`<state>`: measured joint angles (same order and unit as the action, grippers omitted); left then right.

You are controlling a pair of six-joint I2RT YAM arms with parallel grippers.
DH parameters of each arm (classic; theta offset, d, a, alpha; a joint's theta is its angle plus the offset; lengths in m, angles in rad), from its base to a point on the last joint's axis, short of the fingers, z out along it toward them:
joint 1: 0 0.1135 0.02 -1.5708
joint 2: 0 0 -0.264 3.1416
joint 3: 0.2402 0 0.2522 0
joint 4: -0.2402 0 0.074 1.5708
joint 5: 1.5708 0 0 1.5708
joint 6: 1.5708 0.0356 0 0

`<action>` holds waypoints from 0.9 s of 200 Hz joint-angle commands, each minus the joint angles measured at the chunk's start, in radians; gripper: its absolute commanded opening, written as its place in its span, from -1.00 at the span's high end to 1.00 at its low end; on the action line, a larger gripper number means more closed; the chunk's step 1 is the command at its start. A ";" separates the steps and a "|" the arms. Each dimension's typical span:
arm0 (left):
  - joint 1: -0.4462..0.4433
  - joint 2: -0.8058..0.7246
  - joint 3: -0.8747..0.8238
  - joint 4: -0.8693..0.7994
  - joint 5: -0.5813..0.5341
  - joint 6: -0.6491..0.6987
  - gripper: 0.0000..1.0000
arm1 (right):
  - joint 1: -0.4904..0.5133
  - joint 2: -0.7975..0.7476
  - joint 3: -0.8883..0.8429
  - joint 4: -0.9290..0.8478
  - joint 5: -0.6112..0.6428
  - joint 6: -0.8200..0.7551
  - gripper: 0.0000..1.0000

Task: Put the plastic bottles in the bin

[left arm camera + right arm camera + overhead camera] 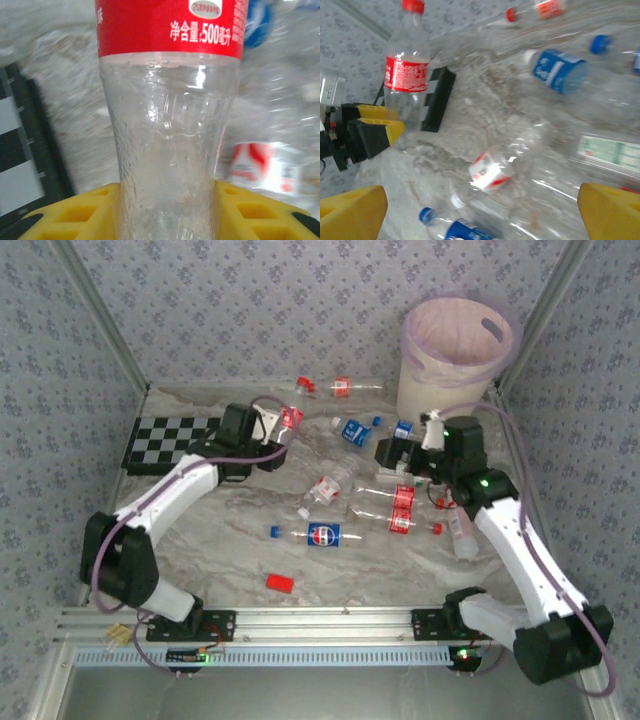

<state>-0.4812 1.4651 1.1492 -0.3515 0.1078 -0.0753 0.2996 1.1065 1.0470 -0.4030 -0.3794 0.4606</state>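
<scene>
Looking down from the top camera, the left gripper [283, 430] is clamped on a red-labelled bottle [291, 419] at the far left of the marbled table [200, 540], right beside the checkerboard mat [170, 440]. The bin [412, 340] stands in the far right corner, well apart from that bottle, and the right arm with its right gripper [392, 452] sits between the two. More plastic bottles [400, 502] lie scattered across the middle, a blue-labelled one [320, 534] nearer the bases, another against the back wall, and a small red block [280, 582] lies alone by the near edge. Over to the left wrist: the clear body of the red-labelled bottle [170, 125] runs straight up the view, pinched between the yellow fingers [90, 215] on both sides, with the mat's edge [30, 165] at left and a crumpled red-and-white bottle [260, 167] blurred behind. Now the right wrist: yellow fingers [355, 210] stand wide apart with nothing gripped, hanging over a crushed bottle [487, 172] and a blue-capped one [460, 231]; across the table the held bottle [406, 70] stands upright in the other gripper's hold.
</scene>
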 commanded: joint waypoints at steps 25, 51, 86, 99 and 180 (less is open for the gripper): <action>-0.150 -0.100 -0.144 0.218 0.119 -0.121 0.13 | 0.105 0.196 0.187 0.036 -0.006 0.037 -1.00; -0.179 -0.108 -0.168 0.250 0.152 -0.132 0.14 | 0.117 0.257 0.213 0.081 -0.026 0.065 -1.00; -0.205 -0.104 -0.169 0.267 0.174 -0.131 0.14 | 0.119 0.357 0.269 0.077 -0.045 0.051 -0.92; -0.212 -0.102 -0.168 0.267 0.174 -0.125 0.14 | 0.125 0.379 0.283 0.081 -0.050 0.043 -0.88; -0.228 -0.051 -0.126 0.278 0.219 -0.126 0.14 | 0.143 0.390 0.300 0.056 -0.063 0.024 -0.22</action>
<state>-0.6941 1.4017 0.9798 -0.1001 0.2863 -0.1963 0.4435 1.5085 1.3209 -0.3332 -0.4278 0.4946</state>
